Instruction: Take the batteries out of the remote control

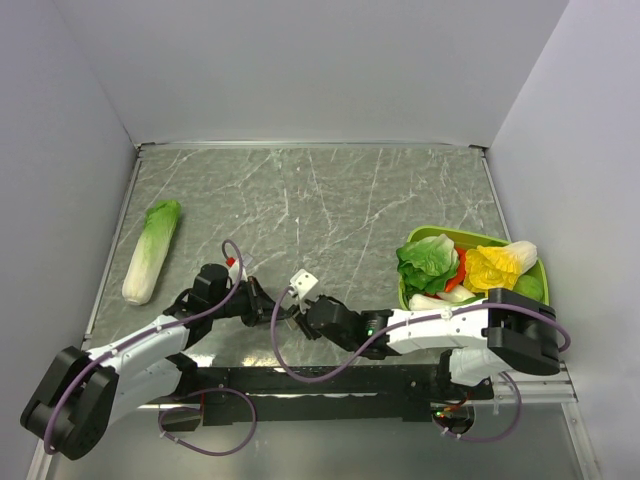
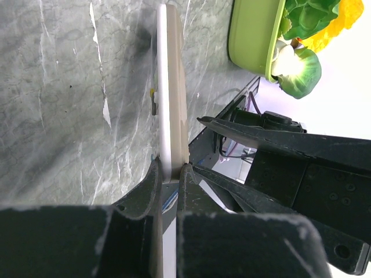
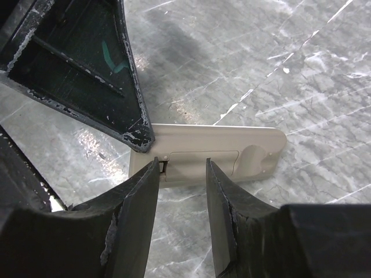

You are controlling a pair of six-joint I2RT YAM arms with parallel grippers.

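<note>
The remote control (image 2: 171,87) is held up above the marble table, and my left gripper (image 2: 171,168) is shut on its near end. From the right wrist I see its grey-tan back (image 3: 232,145) with the oblong battery cover (image 3: 200,159) still in place. My right gripper (image 3: 182,165) is open, its two fingertips against that cover and the left fingertip (image 3: 152,169) at the small notch on the cover's end. The batteries are hidden. From above, the two grippers (image 1: 268,308) (image 1: 300,318) meet near the table's front edge.
A long pale-green cabbage (image 1: 150,250) lies at the left. A green bowl (image 1: 425,236) of toy vegetables sits at the right, and its wall shows in the left wrist view (image 2: 249,35). Grey walls close in the table on three sides.
</note>
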